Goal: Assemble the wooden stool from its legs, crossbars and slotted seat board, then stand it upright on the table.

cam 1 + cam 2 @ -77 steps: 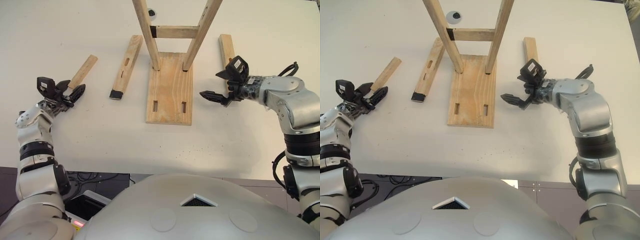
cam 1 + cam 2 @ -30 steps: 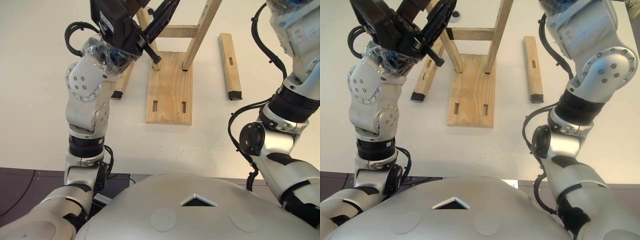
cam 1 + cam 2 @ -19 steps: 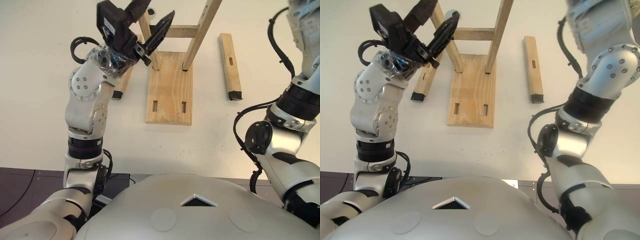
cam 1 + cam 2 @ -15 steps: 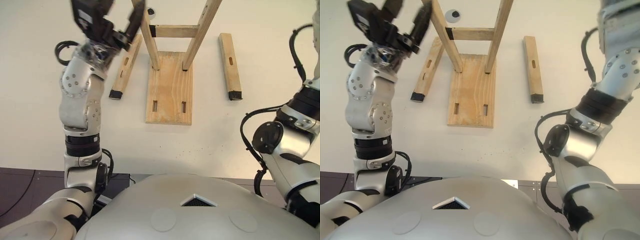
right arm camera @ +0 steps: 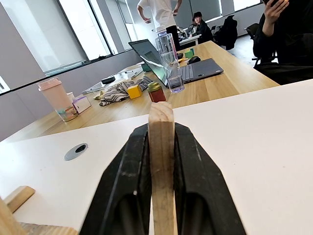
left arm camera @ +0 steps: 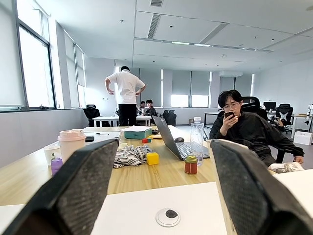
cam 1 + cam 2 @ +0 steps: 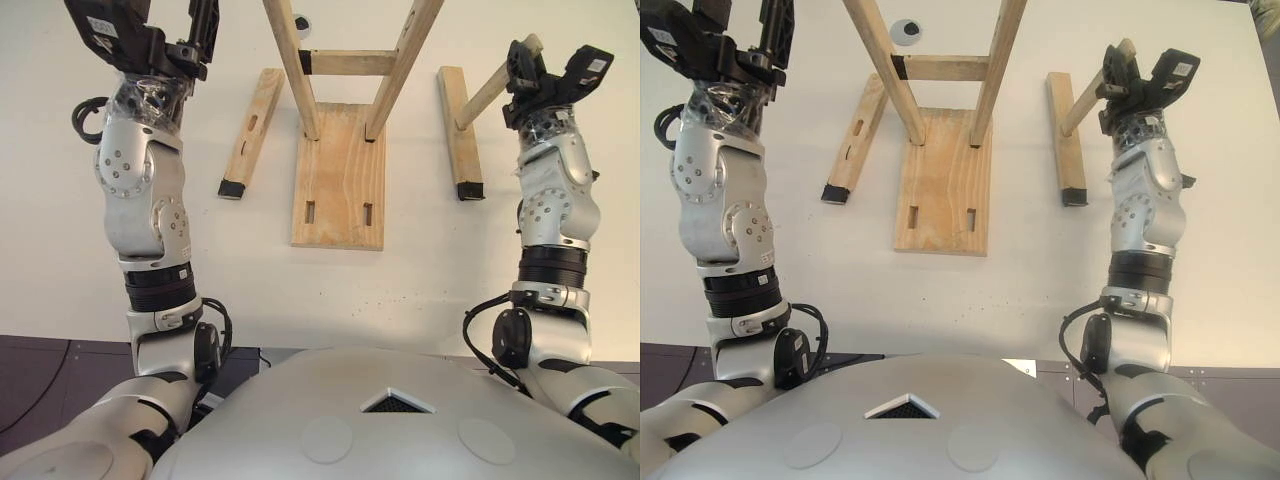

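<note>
Two legs [image 7: 298, 80] are standing in the far slots of the seat board [image 7: 338, 170], which lies flat on the tabletop [image 7: 480, 270]. A crossbar [image 7: 350, 63] joins the pair partway up. The two near slots [image 7: 311, 212] in the board have nothing in them.

The left spare leg [image 7: 253, 130] lies flat on the tabletop just beside the board, and the right spare leg [image 7: 462, 150] lies flat on the other side, a bit apart from the board.

The right tool [image 5: 161, 142] is up in the air, clamped tight on a short wooden stick [image 7: 485, 95]. The stick is tilted, and its lower end hangs over the right spare leg. I honestly can't tell if they touch.

The left tool [image 6: 159, 186] is raised off to the left of the standing legs, fingers spread wide and holding nothing.
</note>
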Action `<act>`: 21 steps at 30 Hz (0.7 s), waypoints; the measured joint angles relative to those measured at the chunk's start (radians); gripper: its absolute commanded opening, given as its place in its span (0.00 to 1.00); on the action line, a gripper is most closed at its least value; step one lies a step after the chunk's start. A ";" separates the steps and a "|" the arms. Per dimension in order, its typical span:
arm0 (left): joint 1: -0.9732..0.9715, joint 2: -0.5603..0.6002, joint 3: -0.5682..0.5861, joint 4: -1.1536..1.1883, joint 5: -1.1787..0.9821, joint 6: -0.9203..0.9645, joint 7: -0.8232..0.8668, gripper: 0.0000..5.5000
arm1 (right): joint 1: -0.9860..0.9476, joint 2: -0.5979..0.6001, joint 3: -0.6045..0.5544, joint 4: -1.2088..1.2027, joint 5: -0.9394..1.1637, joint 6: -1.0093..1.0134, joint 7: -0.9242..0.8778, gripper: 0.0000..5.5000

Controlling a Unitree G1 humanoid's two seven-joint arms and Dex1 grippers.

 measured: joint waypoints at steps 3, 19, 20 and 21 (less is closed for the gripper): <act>0.003 -0.001 -0.003 0.002 0.001 0.000 0.000 0.63 | -0.001 0.000 -0.003 0.022 -0.015 -0.030 0.011 0.07; 0.010 0.013 -0.007 0.034 0.006 0.005 -0.035 0.63 | 0.108 0.036 0.079 0.166 -0.221 -0.451 0.017 0.07; 0.010 0.015 -0.007 0.035 0.006 0.007 -0.040 0.63 | 0.109 0.036 0.079 0.171 -0.221 -0.459 0.018 0.07; 0.009 0.016 -0.007 0.038 0.006 0.011 -0.041 0.63 | 0.109 0.036 0.079 0.175 -0.221 -0.466 0.018 0.07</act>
